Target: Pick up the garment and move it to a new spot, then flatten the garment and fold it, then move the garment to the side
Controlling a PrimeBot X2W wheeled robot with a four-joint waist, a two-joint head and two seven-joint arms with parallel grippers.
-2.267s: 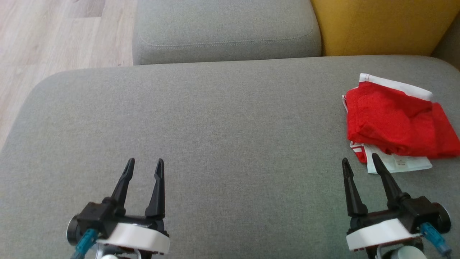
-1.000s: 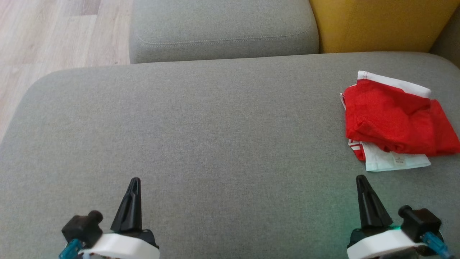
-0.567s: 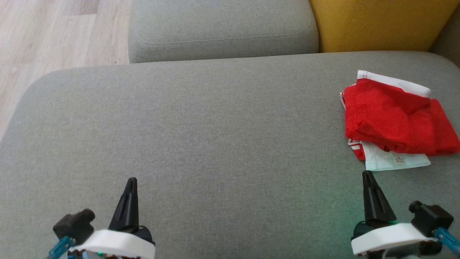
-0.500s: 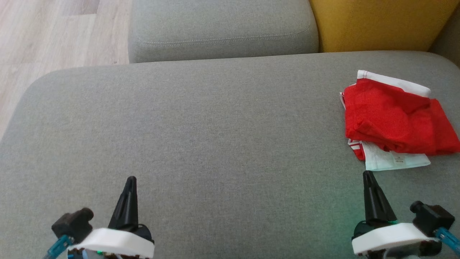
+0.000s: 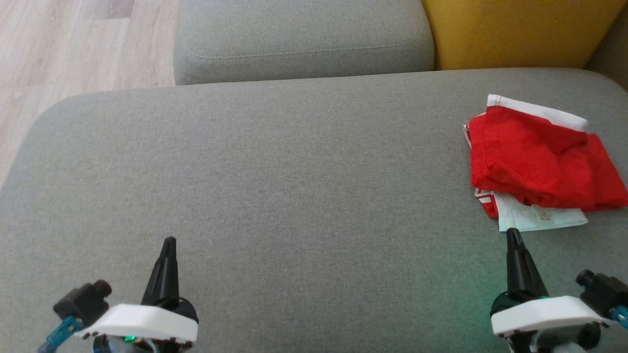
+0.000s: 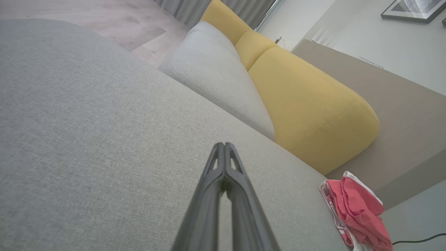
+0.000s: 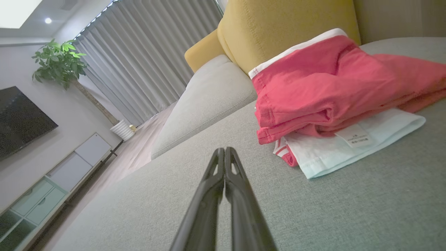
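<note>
There are two end effectors, the left end effector (image 5: 168,241) and the right end effector (image 5: 511,231). There is one garment (image 5: 535,162), red and white. There are two grey cushions, a large grey cushion (image 5: 294,171) and a smaller grey cushion (image 5: 299,39). The yellow cushions (image 6: 313,104) number two, perhaps three, as the far ones crowd together in the left wrist view. There is one potted plant (image 7: 61,62), one television (image 7: 21,118), one low cabinet (image 7: 52,177) and one framed picture (image 6: 411,8).

**Three cameras, one sofa seat**

The head view looks steeply down on the grey seat (image 5: 314,171). Both wrist views sit low over it, facing the yellow cushion (image 6: 306,104). All three share the red garment (image 5: 535,162) — the right wrist view is nearest to it.
</note>
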